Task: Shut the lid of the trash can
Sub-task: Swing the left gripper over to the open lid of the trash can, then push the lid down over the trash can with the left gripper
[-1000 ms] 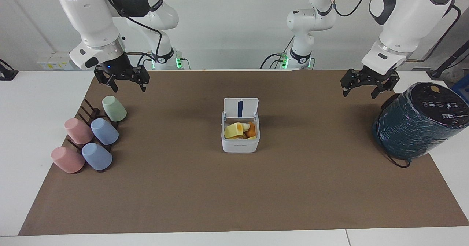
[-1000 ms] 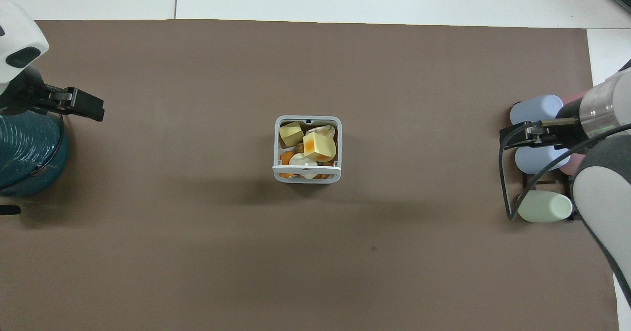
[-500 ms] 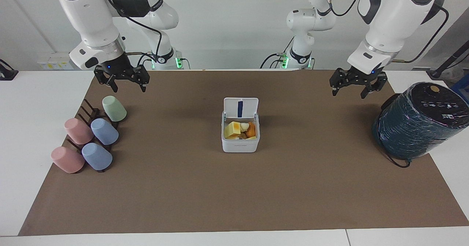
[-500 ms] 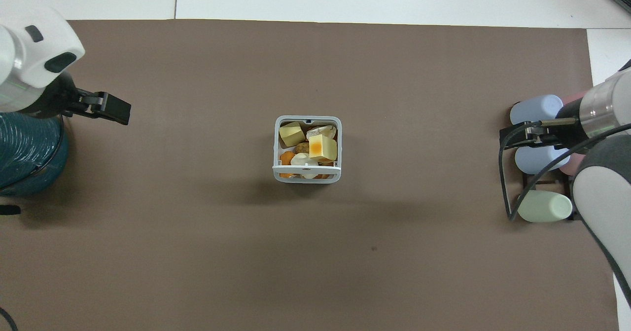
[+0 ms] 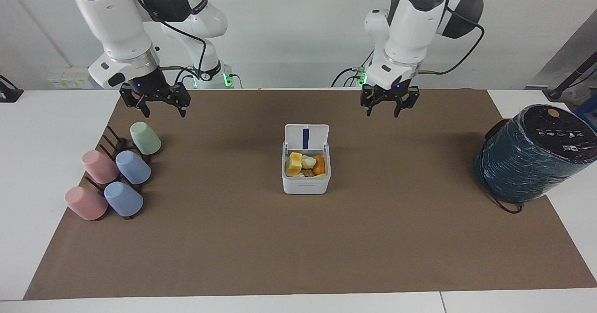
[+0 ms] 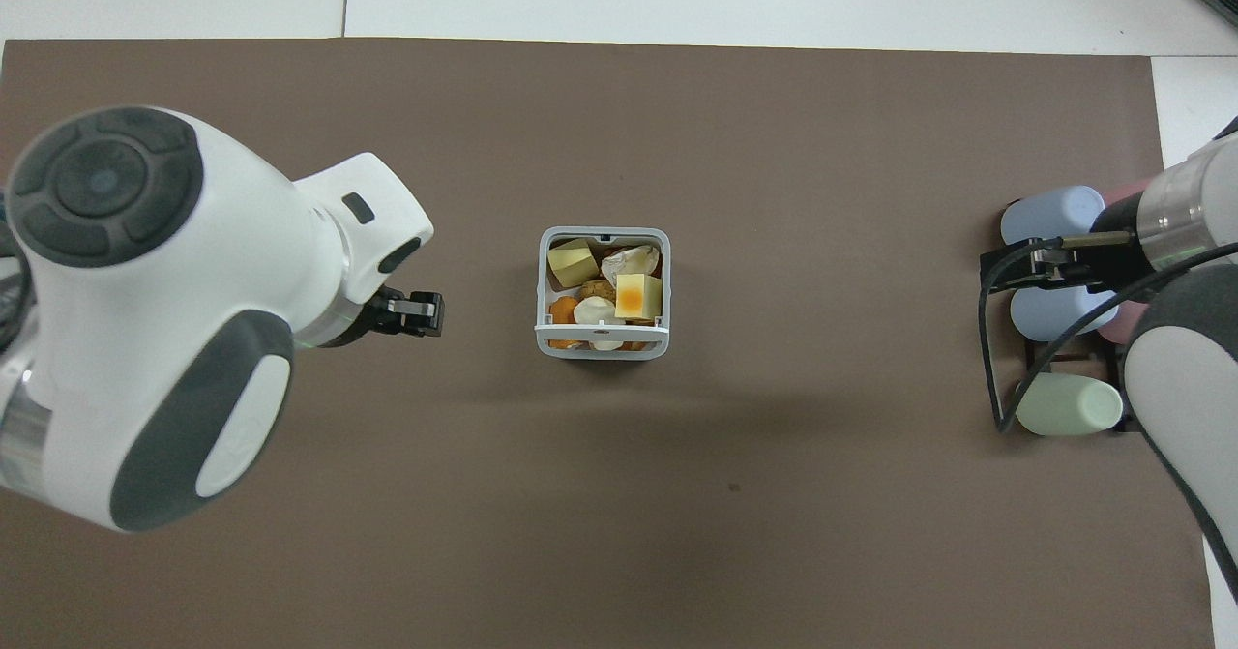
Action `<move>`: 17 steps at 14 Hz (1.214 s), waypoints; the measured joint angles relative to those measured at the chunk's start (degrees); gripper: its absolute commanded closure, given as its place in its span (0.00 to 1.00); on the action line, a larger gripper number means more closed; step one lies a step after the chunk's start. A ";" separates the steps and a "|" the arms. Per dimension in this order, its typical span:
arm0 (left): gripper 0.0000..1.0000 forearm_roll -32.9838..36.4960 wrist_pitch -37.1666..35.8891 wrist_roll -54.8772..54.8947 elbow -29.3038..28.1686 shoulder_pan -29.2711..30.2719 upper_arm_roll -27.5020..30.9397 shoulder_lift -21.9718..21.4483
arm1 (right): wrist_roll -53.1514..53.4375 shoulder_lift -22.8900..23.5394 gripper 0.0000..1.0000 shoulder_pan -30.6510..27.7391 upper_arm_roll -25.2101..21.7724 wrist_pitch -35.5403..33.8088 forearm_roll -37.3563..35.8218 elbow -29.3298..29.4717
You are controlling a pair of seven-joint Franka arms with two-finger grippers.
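Mid-mat, the trash can (image 5: 305,173) sits w/ its lid (image 5: 306,137) standing upright on the hinge side nearest the robots, blue strip showing, food scraps visible inside. Big change over the last sec: left gripper (image 5: 389,104) has swung away from the dark teal cylinder (image 5: 531,154) at its end of the table and is now up over the mat, near the lid but not touching. Its jaws are spread apart, holding nothing. Scraps inside also shifted a bit. Right gripper (image 5: 156,102) hasn't moved, waits above the cup rack (image 5: 114,170), jaws spread too. Lid not closed yet; looks like approach phase, prob. left arm gets in on the robots' side of the lid next and tips it fwd.
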 measured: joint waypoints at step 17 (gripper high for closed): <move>0.81 -1.68 50.17 -19.07 -16.75 -12.56 1.05 5.43 | 0.00 0.00 0.00 0.00 0.00 0.00 0.00 0.00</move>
